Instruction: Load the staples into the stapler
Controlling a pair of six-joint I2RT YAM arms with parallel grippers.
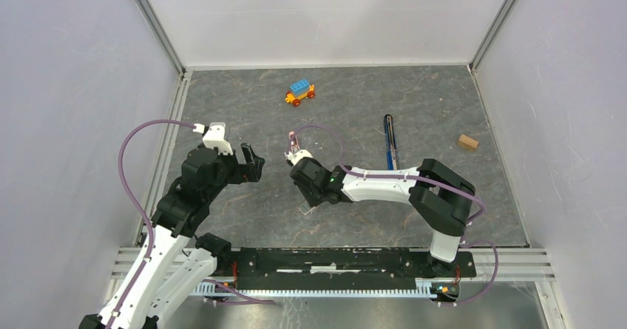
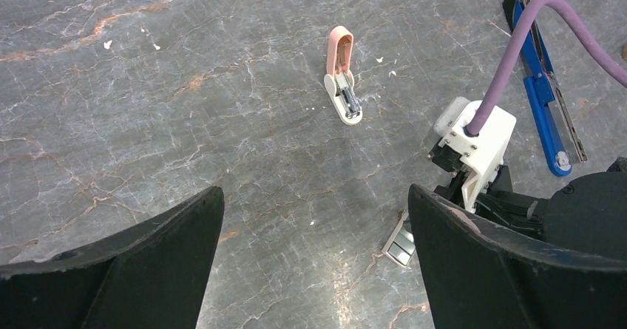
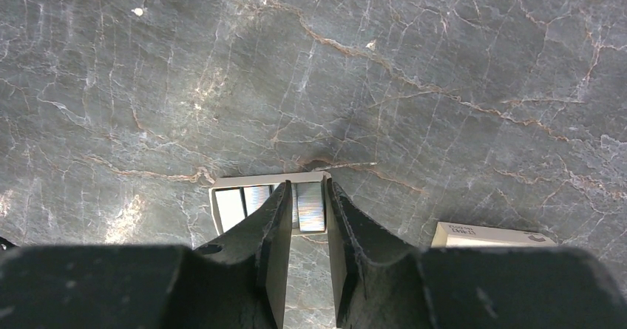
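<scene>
The stapler [image 1: 390, 140] lies opened out flat on the table right of centre, a slim dark-blue body with a metal rail; the left wrist view shows it [image 2: 543, 100] at the upper right. The staples [image 3: 310, 207] are silver strips in a small white tray [image 3: 222, 190]. That tray [image 1: 306, 210] sits near the table's middle. My right gripper [image 3: 307, 187] points down into the tray, its fingers closed narrowly against the two sides of one strip. My left gripper [image 2: 314, 192] hovers wide open to the left of the tray [image 2: 399, 246], holding nothing.
A pink and white mini stapler [image 2: 344, 77] lies beyond the tray. A toy car [image 1: 300, 92] with a blue top stands at the back. A small wooden block [image 1: 467, 142] is at the right. A white box lid [image 3: 488, 234] lies right of the tray.
</scene>
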